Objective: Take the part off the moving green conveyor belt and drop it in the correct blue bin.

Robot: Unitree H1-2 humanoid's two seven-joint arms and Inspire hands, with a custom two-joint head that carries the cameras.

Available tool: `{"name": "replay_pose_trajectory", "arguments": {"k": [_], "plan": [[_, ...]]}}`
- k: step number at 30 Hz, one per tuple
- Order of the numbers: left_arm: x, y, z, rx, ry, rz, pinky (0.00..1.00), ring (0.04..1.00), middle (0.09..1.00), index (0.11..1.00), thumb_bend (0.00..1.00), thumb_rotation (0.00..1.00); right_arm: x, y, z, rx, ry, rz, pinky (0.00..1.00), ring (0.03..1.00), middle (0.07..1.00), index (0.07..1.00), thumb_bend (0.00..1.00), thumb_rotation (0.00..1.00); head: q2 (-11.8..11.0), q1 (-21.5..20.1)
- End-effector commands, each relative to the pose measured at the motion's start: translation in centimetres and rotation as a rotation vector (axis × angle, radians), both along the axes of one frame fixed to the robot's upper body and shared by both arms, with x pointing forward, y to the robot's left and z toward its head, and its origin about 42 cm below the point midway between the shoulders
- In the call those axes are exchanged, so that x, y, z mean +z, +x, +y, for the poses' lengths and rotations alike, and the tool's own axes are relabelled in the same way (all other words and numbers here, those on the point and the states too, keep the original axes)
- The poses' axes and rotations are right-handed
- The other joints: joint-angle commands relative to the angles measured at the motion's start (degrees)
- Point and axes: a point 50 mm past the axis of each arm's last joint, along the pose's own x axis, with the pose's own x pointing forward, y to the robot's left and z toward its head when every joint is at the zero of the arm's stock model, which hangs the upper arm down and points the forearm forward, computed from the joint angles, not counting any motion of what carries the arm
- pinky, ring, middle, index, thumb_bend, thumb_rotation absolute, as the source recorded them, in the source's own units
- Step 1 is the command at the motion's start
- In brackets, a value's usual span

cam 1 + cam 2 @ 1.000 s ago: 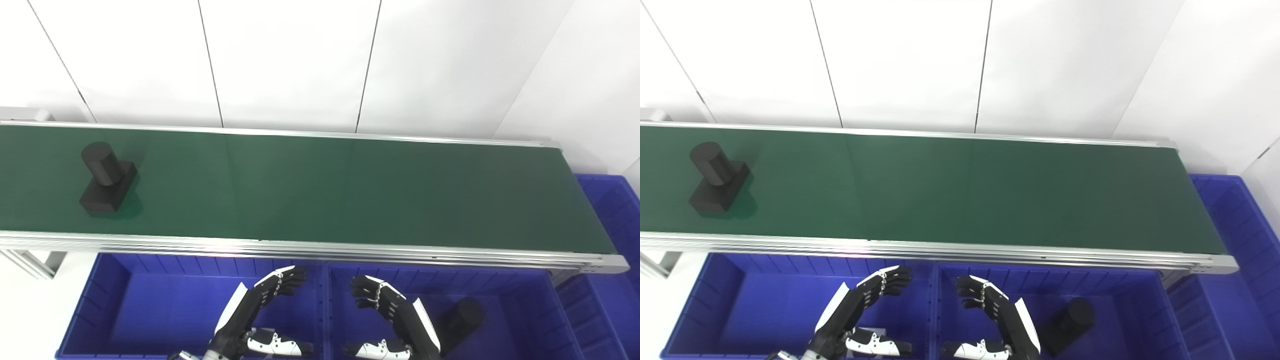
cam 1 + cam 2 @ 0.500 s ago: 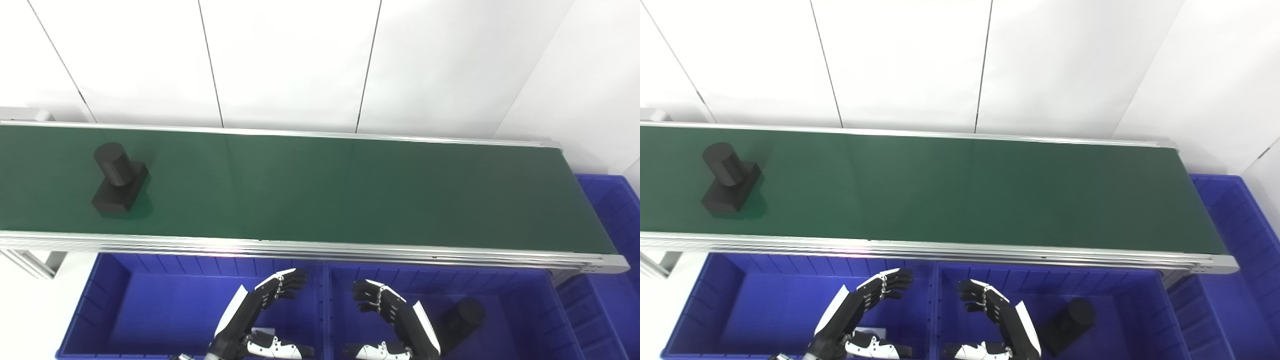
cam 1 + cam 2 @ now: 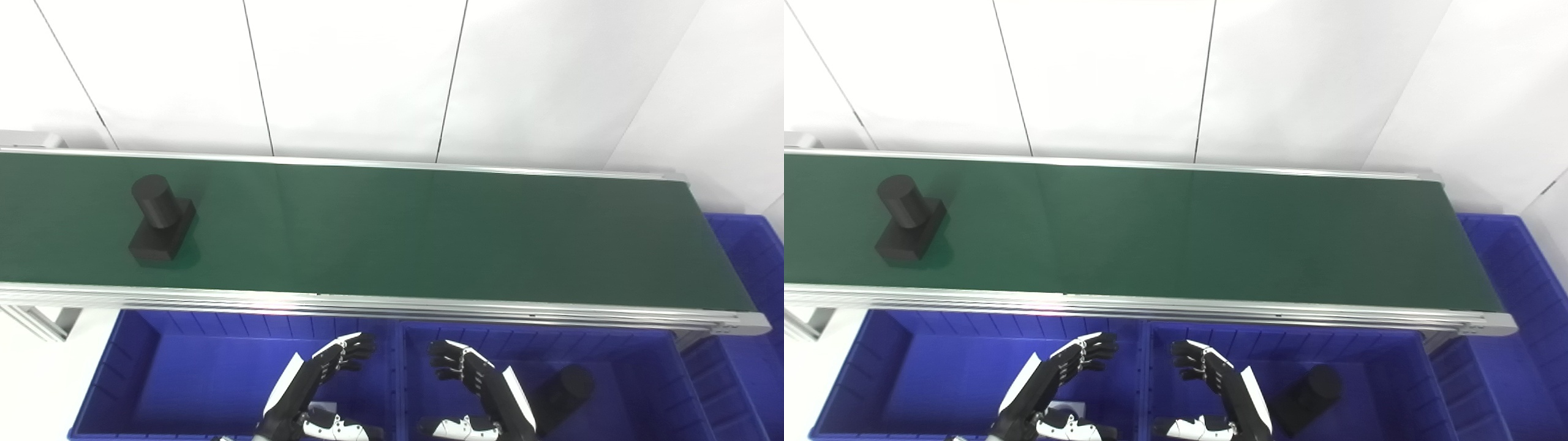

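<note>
Your part (image 3: 158, 219) has crept right from the belt's (image 3: 429, 239) left end, so both empty, loosely curled hands, left (image 3: 318, 373) and right (image 3: 474, 380), just wait over the bins (image 3: 184, 373).

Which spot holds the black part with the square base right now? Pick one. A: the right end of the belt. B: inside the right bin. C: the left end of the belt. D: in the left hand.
C: the part stands on the left end of the belt, with both hands low over the bins.
</note>
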Motion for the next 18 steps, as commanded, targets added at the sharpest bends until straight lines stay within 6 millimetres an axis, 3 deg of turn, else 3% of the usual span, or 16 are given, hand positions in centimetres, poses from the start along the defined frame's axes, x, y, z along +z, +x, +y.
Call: {"name": "replay_pose_trajectory", "arguments": {"k": [1,4,9,10,11,14,18], "plan": [[0.8,0.8,-0.2,-0.003,-0.023,-0.055,0.74,0.788,0.799,0.809,0.91,0.13,0.8,0.5,0.2,-0.002,0.024,-0.065,0.69,0.75,0.776,0.759,0.86,0.22,0.0,0.1],[0.6,0.8,-0.3,-0.006,-0.02,-0.048,0.75,0.788,0.799,0.81,0.92,0.15,0.5,0.4,0.1,-0.004,0.031,-0.052,0.69,0.753,0.785,0.761,0.87,0.22,-1.1,0.4],[-0.3,0.8,-0.7,-0.008,-0.012,-0.021,0.74,0.781,0.795,0.809,0.92,0.16,-0.4,0.5,-0.2,-0.008,0.016,-0.02,0.69,0.752,0.787,0.76,0.88,0.23,-5.3,3.4],[-0.4,0.8,-0.8,-0.009,-0.012,-0.016,0.74,0.781,0.796,0.806,0.92,0.15,-0.6,0.5,-0.3,-0.009,0.013,-0.014,0.69,0.75,0.787,0.76,0.88,0.24,-5.3,3.4],[-0.8,0.8,-1.0,-0.009,-0.006,-0.006,0.74,0.78,0.796,0.805,0.92,0.15,-1.0,0.6,-0.5,-0.009,0.005,0.0,0.68,0.75,0.786,0.761,0.88,0.24,-7.5,4.8],[-1.8,1.0,-1.4,-0.009,0.021,0.016,0.73,0.778,0.789,0.798,0.94,0.19,-1.9,0.9,-1.0,-0.01,-0.002,0.037,0.68,0.754,0.788,0.757,0.89,0.24,-10.0,6.3],[-2.6,1.6,-2.0,0.0,0.042,0.031,0.71,0.761,0.774,0.78,0.96,0.18,-2.6,1.5,-1.5,-0.014,-0.011,0.065,0.67,0.745,0.785,0.748,0.9,0.23,-13.2,9.2]]}}
